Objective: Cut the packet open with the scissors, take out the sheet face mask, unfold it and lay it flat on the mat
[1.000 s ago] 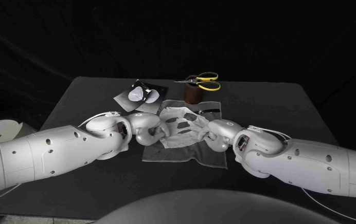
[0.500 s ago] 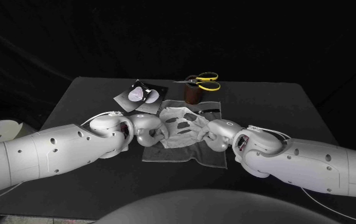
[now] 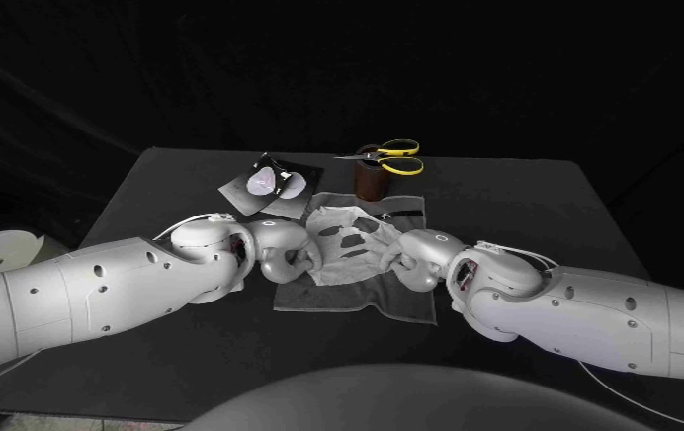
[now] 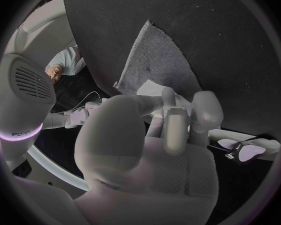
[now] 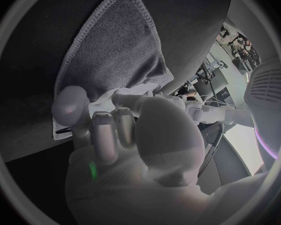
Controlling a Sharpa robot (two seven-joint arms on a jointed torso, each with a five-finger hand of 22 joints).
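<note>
Black table point(image 3: 542, 204), mat point(image 3: 357, 298) | left hand point(image 3: 290, 251), right hand point(image 3: 413, 261): fingers pinch sheet mask point(image 3: 349, 238) edges (grips partly hidden)

Black table point(image 3: 542, 204); grey mat point(image 3: 357, 301) with paler stitched edge; white mask point(image 3: 349, 241); scissors point(image 3: 393, 156) with yellow handles; dark brown cup point(image 3: 374, 185); black packet point(image 3: 268, 184) with a pale lilac print
</note>
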